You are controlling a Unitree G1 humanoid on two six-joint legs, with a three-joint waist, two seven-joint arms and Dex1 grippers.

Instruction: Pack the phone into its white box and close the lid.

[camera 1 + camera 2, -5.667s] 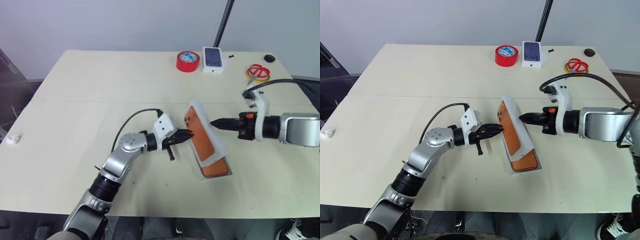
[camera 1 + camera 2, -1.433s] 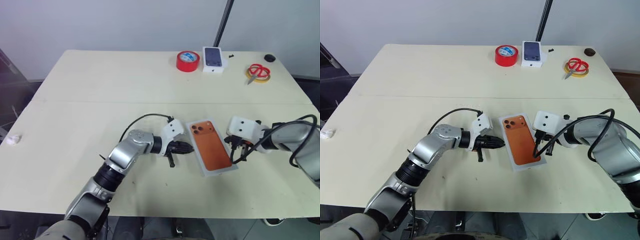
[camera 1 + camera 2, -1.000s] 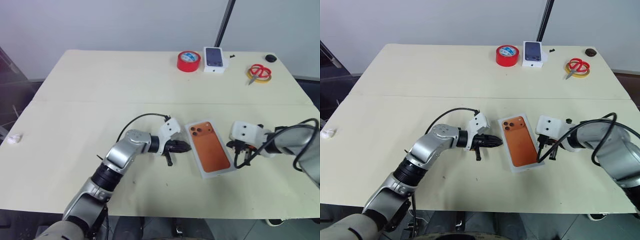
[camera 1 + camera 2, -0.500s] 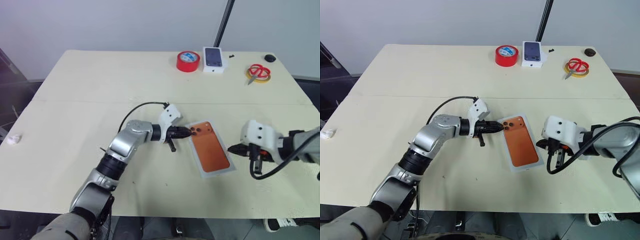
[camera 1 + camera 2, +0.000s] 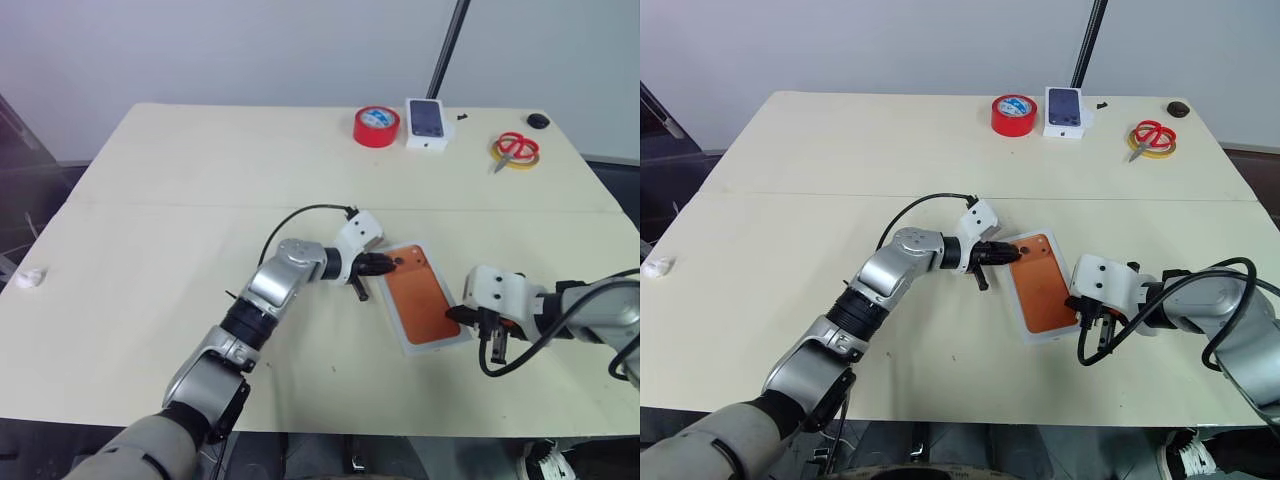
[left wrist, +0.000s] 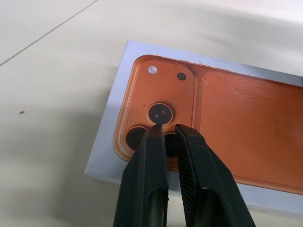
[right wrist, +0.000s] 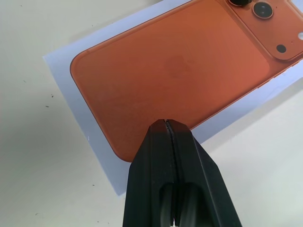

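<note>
The copper-orange phone [image 5: 420, 295] back is a picture on the lid of the closed white box [image 6: 118, 94] at the table's middle. Its dark lenses sit at the far left corner. My left gripper [image 6: 169, 128] comes in from the left, shut, with nothing between its fingers. The tips rest on the lens cluster. My right gripper [image 7: 165, 122] is shut and empty, with its tips at the near right end of the pictured phone, over the box's white rim [image 7: 71, 80]. The lid is on the box.
At the table's far edge stand a red tape roll [image 5: 376, 124], a small white box with a dark phone picture [image 5: 426, 120], red-handled scissors [image 5: 517, 148] and a small black knob [image 5: 539, 120]. A white scrap [image 5: 28, 277] lies at the left edge.
My left gripper has slid right onto the pictured phone's lens corner. My right gripper has swung back in to the box's near right end. The box has stayed about where it was.
</note>
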